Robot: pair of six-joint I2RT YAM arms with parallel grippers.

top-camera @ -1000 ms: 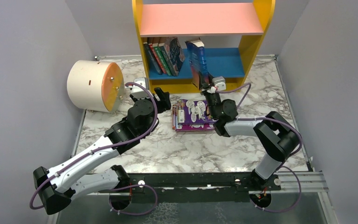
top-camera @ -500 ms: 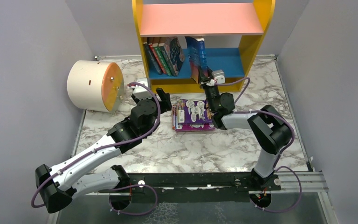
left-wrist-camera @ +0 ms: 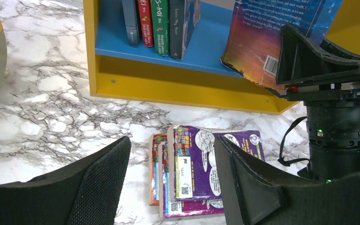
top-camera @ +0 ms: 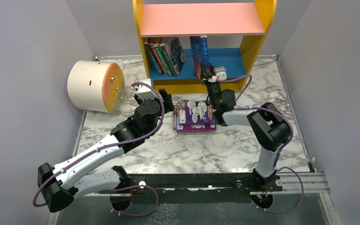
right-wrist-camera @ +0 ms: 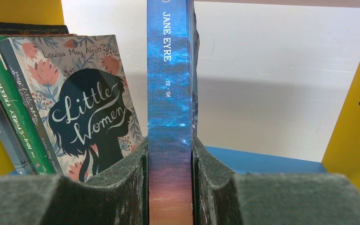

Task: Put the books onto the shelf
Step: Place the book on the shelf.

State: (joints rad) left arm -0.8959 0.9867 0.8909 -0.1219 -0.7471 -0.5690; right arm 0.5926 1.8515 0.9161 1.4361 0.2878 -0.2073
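right gripper [top-camera: 207, 75]: pinching the blue book [top-camera: 199, 52] low on its spine, one pad [right-wrist-camera: 122, 187] on each cover; it sits at the front edge of the shelf [top-camera: 255, 49], about mid-width.
blue book: "Jane Eyre", upright with its spine towards the arm, inside the shelf's lower bay, above the blue board [top-camera: 227, 61] and under the pink board [top-camera: 201, 18]. There is a gap between it and the row to its left. I cannot tell whether its bottom edge touches the blue board.
change, right side: a second ago the right gripper was further out in front of the shelf and the blue book leaned at the mouth of the bay. Now both are deeper in and the book stands straighter.
left gripper [left-wrist-camera: 171, 145]: jaws spread with nothing between them, hovering over the table [top-camera: 192, 150] in front of the shelf's left half.
change, left side: it has hardly moved, with the same spread.
row [top-camera: 164, 56]: several books leaning towards the shelf's left panel, "Little Women" outermost; unchanged.
stack [top-camera: 196, 114]: purple cover on top, lying flat on the table just in front of the shelf's middle; unmoved.
cylinder [top-camera: 91, 86]: on its side, left of the shelf; unmoved.
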